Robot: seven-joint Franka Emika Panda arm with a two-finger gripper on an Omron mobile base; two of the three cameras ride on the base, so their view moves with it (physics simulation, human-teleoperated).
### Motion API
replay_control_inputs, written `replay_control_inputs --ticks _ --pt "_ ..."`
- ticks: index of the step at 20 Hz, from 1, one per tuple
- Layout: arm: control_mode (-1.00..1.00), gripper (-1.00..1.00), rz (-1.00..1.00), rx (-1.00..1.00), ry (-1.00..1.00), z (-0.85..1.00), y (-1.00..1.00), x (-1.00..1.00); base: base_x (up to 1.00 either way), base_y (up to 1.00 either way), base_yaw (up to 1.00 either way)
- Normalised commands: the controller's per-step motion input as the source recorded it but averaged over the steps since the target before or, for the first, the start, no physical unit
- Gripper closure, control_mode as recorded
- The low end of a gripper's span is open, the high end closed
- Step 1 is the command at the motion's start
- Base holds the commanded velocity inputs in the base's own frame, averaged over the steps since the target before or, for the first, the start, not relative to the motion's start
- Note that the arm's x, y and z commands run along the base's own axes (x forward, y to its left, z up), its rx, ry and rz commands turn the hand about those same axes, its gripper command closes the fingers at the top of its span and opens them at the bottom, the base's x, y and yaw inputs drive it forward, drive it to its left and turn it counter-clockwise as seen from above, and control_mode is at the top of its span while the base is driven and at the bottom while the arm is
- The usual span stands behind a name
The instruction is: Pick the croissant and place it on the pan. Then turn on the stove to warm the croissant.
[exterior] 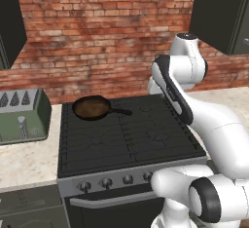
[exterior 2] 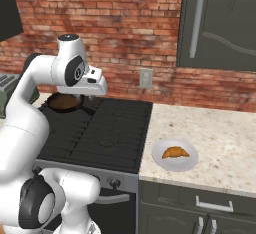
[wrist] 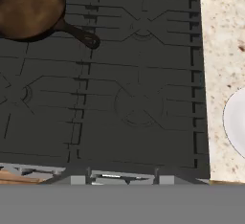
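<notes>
Task barely started, by the look of it. Croissant [exterior 2: 175,152] not picked: lying on white plate [exterior 2: 192,165] on the table [exterior 2: 220,143] just right of the stove [exterior 2: 107,133], well apart from the pan [exterior: 91,107]. Pan empty, sitting on back-left burner, handle pointing right toward stove centre; seen at upper left of hand view [wrist: 28,7]. No flame seen on any burner, knobs [exterior: 106,183] on the grey front panel apparently untouched. All left to do: reach, grasp, carry, set in pan, turn knob.

Arm raised high over the stove, hand looking straight down at the grates; plate edge [wrist: 235,122] just in at the right of hand view. Fingers' state: cannot tell, tips not made out in hand view and hidden by the wrist body in both base views. Nothing seen held, and croissant plainly on plate.

Croissant look: small orange-golden crescent, slightly curved, lying flat near plate centre, far smaller than pan bowl. Pan: dark round skillet, brownish inside, long straight black handle.
</notes>
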Motion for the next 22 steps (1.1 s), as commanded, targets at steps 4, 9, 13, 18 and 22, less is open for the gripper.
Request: replay_control_inputs --ticks 4,9,13,18,22 --pt "-1.00 -1.00 0.00 0.00 0.00 -0.05 -0.01 -0.13 0.00 0.00 0.00" --pt "-1.00 -1.00 0.00 0.00 0.00 -0.09 -0.14 -0.21 0.00 0.00 0.00" --pt "-1.00 -1.00 0.00 0.00 0.00 -0.06 -0.13 -0.26 0.00 0.00 0.00" --pt "-1.00 -1.00 0.00 0.00 0.00 -0.08 -0.03 -0.25 0.00 0.00 0.00" --pt "-1.00 -1.00 -0.01 0.00 -0.01 -0.27 -0.02 -0.28 0.00 0.00 0.00"
